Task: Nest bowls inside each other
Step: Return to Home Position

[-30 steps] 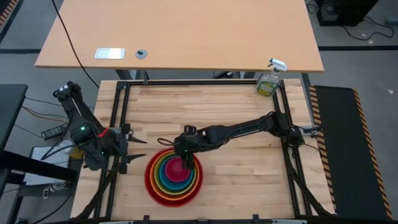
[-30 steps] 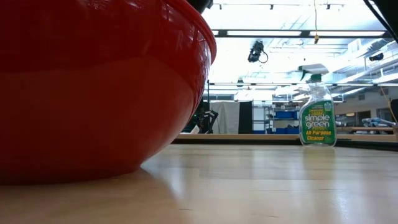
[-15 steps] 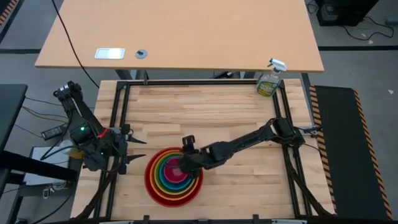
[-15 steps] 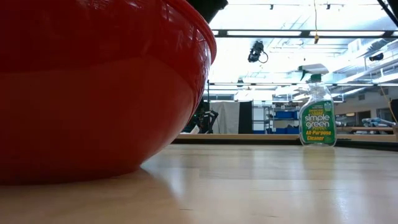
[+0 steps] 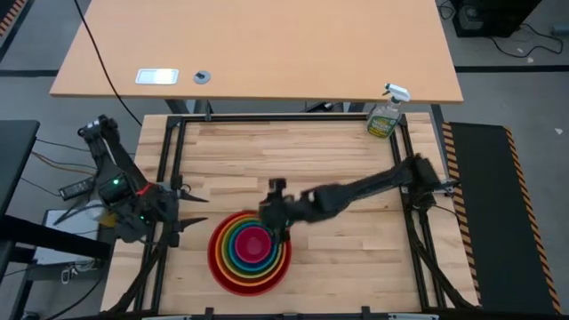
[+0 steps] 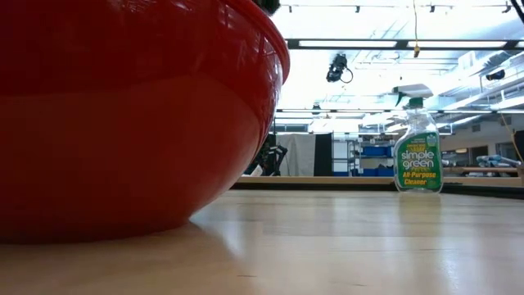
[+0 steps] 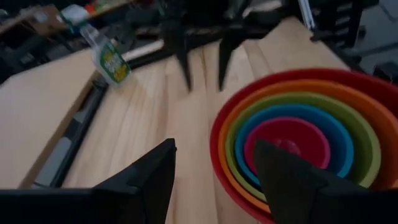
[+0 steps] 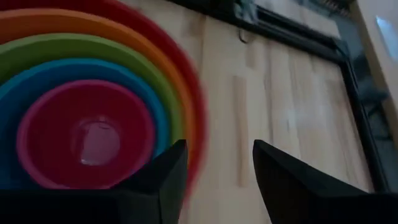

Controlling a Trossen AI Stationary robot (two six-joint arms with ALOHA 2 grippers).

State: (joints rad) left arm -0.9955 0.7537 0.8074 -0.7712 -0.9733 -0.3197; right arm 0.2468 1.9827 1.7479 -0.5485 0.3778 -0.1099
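Note:
Five bowls sit nested near the table's front: red [image 5: 216,263] outermost, then orange [image 8: 124,31], lime green [image 8: 93,50] and blue [image 8: 81,71], with magenta-pink [image 5: 252,245] innermost. The red bowl [image 6: 123,123] rests on its base on the wood. My right gripper [image 5: 278,229] hovers open above the stack's far right rim; between its fingers [image 8: 217,180] I see only the red rim and the table. My left gripper [image 5: 188,212] waits open at the table's left edge, pointing at the stack [image 7: 214,186].
A green spray bottle [image 5: 384,116] stands at the far right corner, well away from the bowls. A black metal frame [image 5: 169,160] runs around the wooden table top. Bare wood lies to the right of the stack and beyond it.
My right gripper has risen a little, rolling as it went; it now stands over the stack's rim. The pink bowl stays seated in the blue one.

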